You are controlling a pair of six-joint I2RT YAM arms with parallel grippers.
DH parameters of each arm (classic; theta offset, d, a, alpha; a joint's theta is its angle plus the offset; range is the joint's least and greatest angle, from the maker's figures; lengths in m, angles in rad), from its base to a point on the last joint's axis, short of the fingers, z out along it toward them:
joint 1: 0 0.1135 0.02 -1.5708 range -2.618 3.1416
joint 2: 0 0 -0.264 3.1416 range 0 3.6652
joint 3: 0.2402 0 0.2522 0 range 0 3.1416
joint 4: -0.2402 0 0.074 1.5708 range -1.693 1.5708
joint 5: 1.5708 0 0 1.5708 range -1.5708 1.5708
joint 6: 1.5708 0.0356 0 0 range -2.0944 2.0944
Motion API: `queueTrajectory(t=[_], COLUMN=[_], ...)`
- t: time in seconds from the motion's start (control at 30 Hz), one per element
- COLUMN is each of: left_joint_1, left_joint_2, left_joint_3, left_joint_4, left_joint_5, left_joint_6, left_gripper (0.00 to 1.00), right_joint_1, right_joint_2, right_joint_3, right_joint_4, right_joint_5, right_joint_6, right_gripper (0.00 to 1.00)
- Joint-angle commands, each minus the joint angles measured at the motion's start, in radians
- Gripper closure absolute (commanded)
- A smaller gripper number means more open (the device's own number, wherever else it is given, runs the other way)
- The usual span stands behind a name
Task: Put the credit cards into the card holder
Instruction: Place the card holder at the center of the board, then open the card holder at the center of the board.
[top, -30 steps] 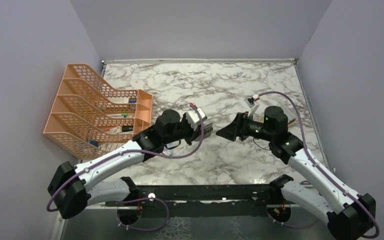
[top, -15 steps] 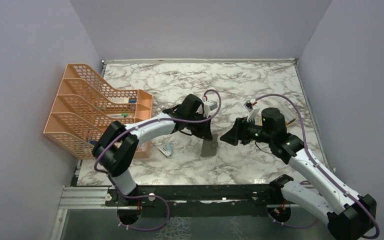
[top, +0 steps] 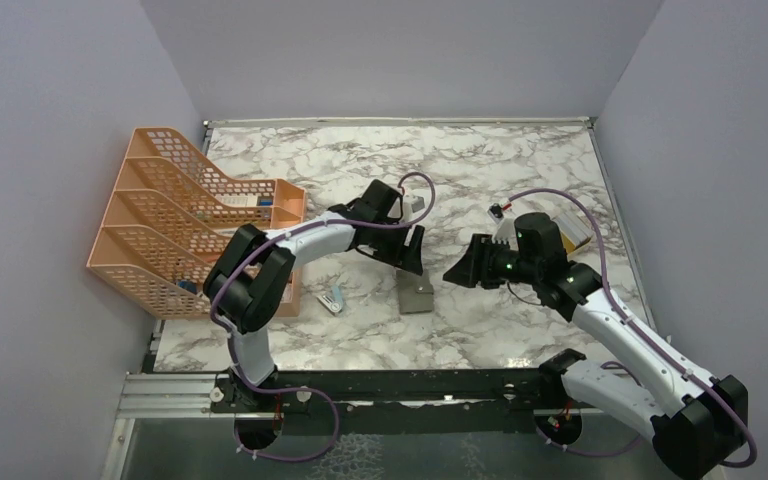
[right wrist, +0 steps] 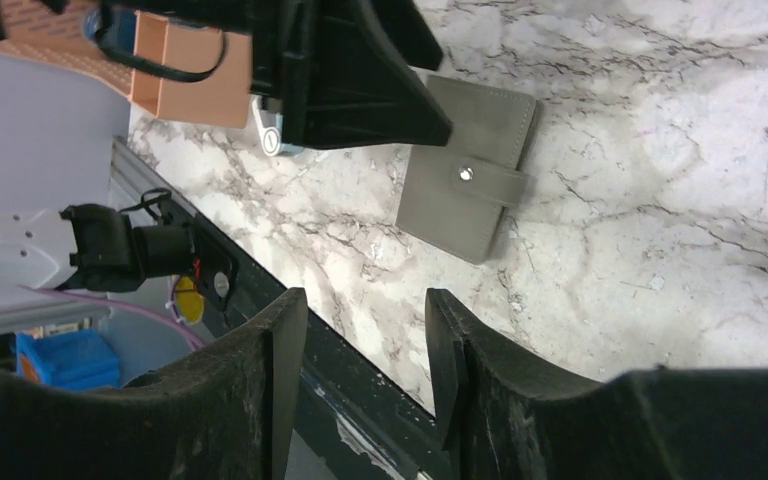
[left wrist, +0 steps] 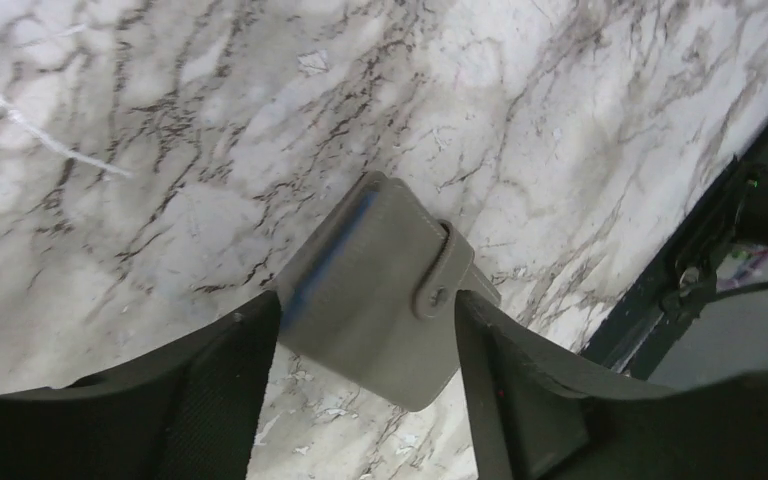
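Note:
The card holder (top: 416, 296) lies shut on the marble table, grey, its snap tab fastened (right wrist: 470, 185). A blue edge shows along one side (left wrist: 332, 258). My left gripper (top: 410, 262) hangs open just above its far end, the fingers on either side of it and apart from it (left wrist: 363, 303). My right gripper (top: 457, 272) is open and empty, right of the holder and pointing at it (right wrist: 365, 297). I cannot make out any credit cards; a tan flat thing (top: 574, 228) peeks out behind the right wrist.
An orange mesh file rack (top: 180, 220) stands at the left edge. A small white and blue object (top: 332, 298) lies beside its low front corner. The black mounting rail (top: 390, 385) runs along the near table edge.
The left arm swung out over the table, set the card holder down and opened its jaws. The right gripper dipped slightly toward the holder and its jaws narrowed.

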Motion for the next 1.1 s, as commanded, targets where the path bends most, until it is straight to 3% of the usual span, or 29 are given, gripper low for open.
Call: queueTrajectory(t=[0.0,0.37,0.83,1.07], left_joint_1=[-0.001,0.004,0.004,0.004], left_joint_2=[-0.122,-0.491,-1.005,-1.147], left_joint_3=[-0.011,-0.209,-0.401,-0.453], left_joint_4=[-0.005,0.017,0.021,0.062], left_joint_5=[-0.135,-0.201,-0.647,-0.740], left_joint_6=[-0.014,-0.024,0.108,0.128], left_gripper=[0.31,0.31,0.30,0.28], right_joint_1=[0.005,0.051,0.260,0.317], right_joint_2=[0.011,0.201,0.578,0.712], right_joint_3=[-0.005,0.048,0.263,0.388], right_joint_4=[-0.030,0.037,0.001,-0.110], right_joint_5=[0.087,0.121,0.356,0.487], right_joint_6=[0.048,0.118,0.121,0.090], right_gripper=[0.55,0.63,0.67,0.70])
